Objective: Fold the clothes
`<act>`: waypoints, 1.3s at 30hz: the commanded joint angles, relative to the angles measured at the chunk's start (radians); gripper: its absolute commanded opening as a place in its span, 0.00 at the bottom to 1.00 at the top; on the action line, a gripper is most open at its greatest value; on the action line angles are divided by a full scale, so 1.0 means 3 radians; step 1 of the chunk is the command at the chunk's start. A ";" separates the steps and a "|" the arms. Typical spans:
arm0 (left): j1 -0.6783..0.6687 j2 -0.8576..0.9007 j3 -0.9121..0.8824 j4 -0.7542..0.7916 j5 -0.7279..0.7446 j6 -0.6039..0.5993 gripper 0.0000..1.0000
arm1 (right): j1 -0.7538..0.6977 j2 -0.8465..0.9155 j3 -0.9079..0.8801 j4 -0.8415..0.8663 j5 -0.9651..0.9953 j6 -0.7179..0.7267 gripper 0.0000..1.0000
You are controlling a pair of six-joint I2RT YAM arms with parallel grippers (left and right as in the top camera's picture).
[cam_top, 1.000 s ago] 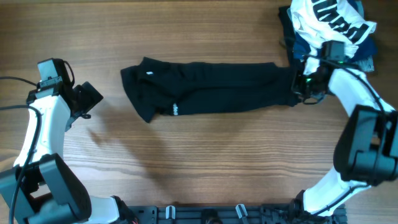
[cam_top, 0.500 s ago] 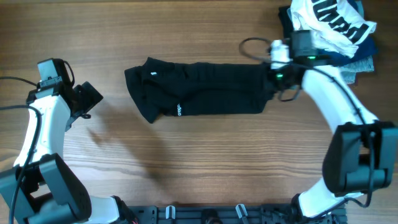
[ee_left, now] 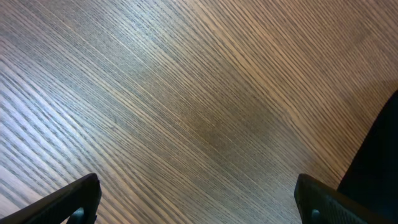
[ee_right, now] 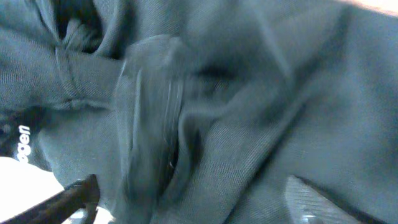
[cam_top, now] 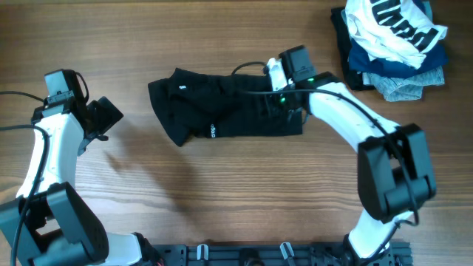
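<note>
The clothes, a black T-shirt [cam_top: 222, 111] with a small white logo, lie bunched lengthwise at the table's middle, the right end folded over to the left. My right gripper [cam_top: 284, 103] hovers over that folded right end. In the right wrist view its fingers stand wide apart, the gripper [ee_right: 193, 205] open, with a loose, blurred fold of the shirt [ee_right: 261, 93] below them. My left gripper [cam_top: 111, 118] stays at the table's left, apart from the shirt. It is open [ee_left: 199, 205] over bare wood, and the shirt's edge [ee_left: 379, 162] shows at the right of its view.
A pile of other garments sits at the back right corner: a white one with black lettering [cam_top: 392, 26] on top of blue and grey ones [cam_top: 403, 74]. Bare wooden table [cam_top: 244, 192] lies in front of the shirt.
My right gripper has moved left, carrying the shirt's right end over onto the shirt, and has opened and let it go. The left arm has not moved.
</note>
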 commanded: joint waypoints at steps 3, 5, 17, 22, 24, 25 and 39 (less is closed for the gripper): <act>0.0008 -0.0075 0.0050 0.0036 0.0298 0.0041 1.00 | 0.0060 -0.0038 0.0206 -0.0041 -0.0229 0.0075 1.00; 0.0008 -0.0065 0.0048 0.0031 0.0462 0.0042 1.00 | 0.0046 -0.0139 0.0280 -0.0084 -0.0271 0.0074 1.00; -0.0411 0.0235 0.0018 0.0362 0.1493 0.0796 1.00 | -0.0319 -0.0930 0.0520 -0.0504 -0.0036 -0.0023 1.00; -0.0488 0.0482 0.0018 0.0680 0.1704 0.0993 1.00 | -0.0422 -0.0938 0.0519 -0.0729 -0.0014 -0.0027 0.99; -0.0488 0.0594 0.0018 0.0760 0.1738 0.1047 1.00 | -0.0425 -0.0940 0.0519 -0.0759 -0.0013 -0.0027 1.00; -0.0488 0.0702 0.0018 0.0842 0.1853 0.1119 1.00 | -0.0425 -0.0938 0.0519 -0.0762 -0.0015 -0.0023 1.00; -0.0488 0.1003 0.0018 0.1437 0.2678 0.1164 1.00 | -0.0425 -0.0938 0.0519 -0.0763 -0.0015 -0.0020 1.00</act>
